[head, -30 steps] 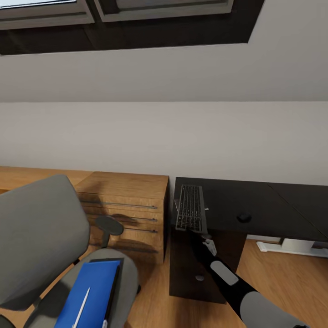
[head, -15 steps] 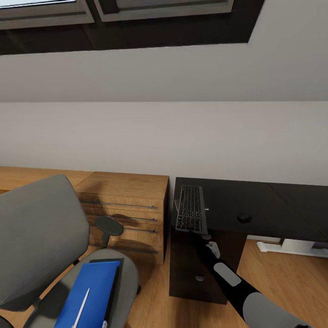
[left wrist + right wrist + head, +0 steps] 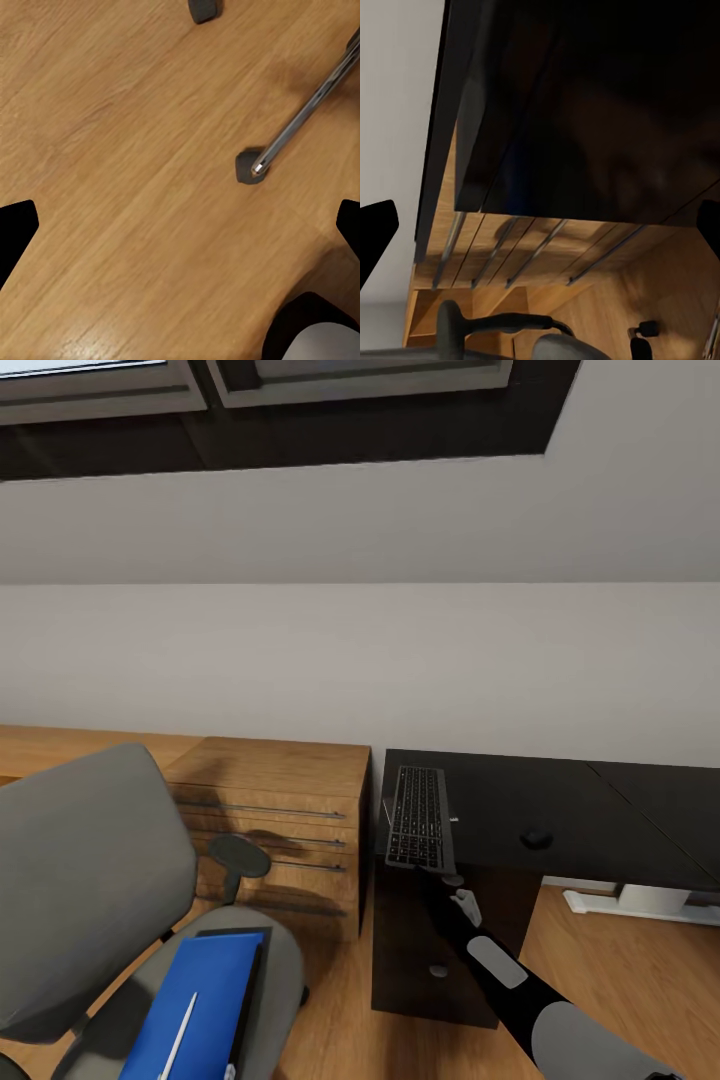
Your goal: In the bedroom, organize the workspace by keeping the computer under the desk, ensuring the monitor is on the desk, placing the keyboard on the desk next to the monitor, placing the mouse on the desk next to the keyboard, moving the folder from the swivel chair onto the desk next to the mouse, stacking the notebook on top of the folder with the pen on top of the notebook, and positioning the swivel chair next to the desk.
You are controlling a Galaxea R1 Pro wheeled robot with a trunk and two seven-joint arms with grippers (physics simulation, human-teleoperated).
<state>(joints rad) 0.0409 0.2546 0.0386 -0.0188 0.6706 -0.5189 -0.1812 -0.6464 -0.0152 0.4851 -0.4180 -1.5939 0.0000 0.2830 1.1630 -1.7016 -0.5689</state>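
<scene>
Keyboard (image 3: pixel 418 815) sits at the near left end of the black surface (image 3: pixel 600 810), long side running away from the robot, and its near short edge sticks out a bit past the front edge. The right arm reaches up from the lower right of the head view to that near edge, and the right hand (image 3: pixel 432 872) is tucked right under or against it, so honestly I can't tell whether it's clamped on the keyboard or just touching. In the right wrist view the dark fingertips (image 3: pixel 376 225) sit far apart at the two sides with a dark underside and the drawer fronts of the wood cabinet (image 3: pixel 285 810) between them, so the opening looks wide, but no grip shows there. Mouse (image 3: pixel 536 838) is on the same surface, well to the right of the keyboard. Swivel chair (image 3: pixel 90 870) stands at lower left, beside the cabinet, with the blue folder (image 3: pixel 195 1005) flat on its seat and the white pen (image 3: pixel 181 1032) lying on top of the folder. The left hand (image 3: pixel 180 225) points down at the wood floor (image 3: pixel 135 150), its dark tips spread wide with nothing between them, and a chrome leg and caster of the chair base (image 3: pixel 253 165) show nearby
</scene>
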